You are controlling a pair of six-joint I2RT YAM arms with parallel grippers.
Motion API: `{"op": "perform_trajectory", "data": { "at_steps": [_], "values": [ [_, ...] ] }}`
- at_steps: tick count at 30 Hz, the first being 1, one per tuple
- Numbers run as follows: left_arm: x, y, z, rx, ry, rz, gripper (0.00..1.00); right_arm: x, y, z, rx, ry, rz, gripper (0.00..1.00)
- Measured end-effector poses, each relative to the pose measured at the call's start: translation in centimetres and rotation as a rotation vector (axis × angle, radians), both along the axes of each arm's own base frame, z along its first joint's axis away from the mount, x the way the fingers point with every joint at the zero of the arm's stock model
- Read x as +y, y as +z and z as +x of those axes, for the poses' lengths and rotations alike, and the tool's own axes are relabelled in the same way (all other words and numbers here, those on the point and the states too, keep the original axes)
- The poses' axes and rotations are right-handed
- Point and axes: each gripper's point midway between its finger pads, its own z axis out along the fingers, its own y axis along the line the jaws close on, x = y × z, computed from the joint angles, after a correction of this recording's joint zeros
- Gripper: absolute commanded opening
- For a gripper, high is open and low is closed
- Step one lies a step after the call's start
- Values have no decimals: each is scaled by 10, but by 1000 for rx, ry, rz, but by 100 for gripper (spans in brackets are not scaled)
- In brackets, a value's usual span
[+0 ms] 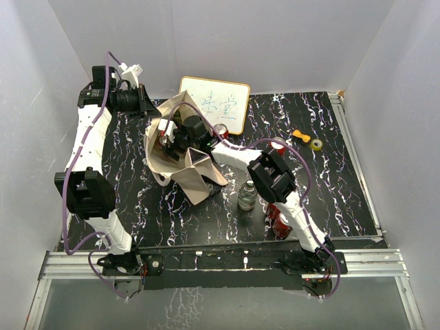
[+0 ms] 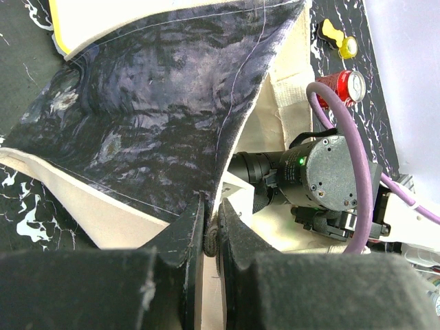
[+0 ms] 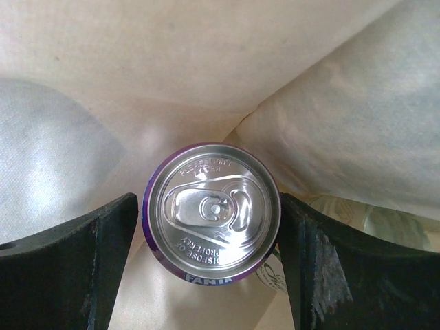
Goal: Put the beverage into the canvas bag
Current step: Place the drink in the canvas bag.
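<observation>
Inside the bag [image 1: 198,184], the right gripper [image 3: 208,201] straddles a purple can [image 3: 213,214] that stands upright, apparently set down on the cloth floor. The jaws are apart, with a sliver of cloth showing beside one finger, so this looks like the release step. The left gripper [image 2: 211,214], clamped on the bag's far-left rim, holds the mouth open. The next move likely calls for a straight lift out through that mouth without tipping the can. Room is tight: cloth walls fold close around the can, and the right arm fills much of the opening. Outside, a bottle [image 1: 247,196] and a red can [image 1: 221,130] stand just right of the bag.
</observation>
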Motion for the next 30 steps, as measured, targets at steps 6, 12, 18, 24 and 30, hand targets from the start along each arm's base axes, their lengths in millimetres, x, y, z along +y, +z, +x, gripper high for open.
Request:
{"op": "perform_trajectory", "data": {
  "at_steps": [6,12,18,24,30],
  "values": [
    [1,-1,0,7,6,-3,0,2,6,3,-3,-24,47,84],
    [0,-1,-1,16,6,-10,0,2,11,4,-11,-36,77,86],
    [0,-1,-2,32,19,-19,0,0,20,4,-19,-47,103,87],
    [0,-2,-1,56,52,-23,0,-5,50,6,-40,-79,146,88],
    [4,1,3,55,95,-8,0,-16,85,4,-58,-113,180,88]
  ]
}}
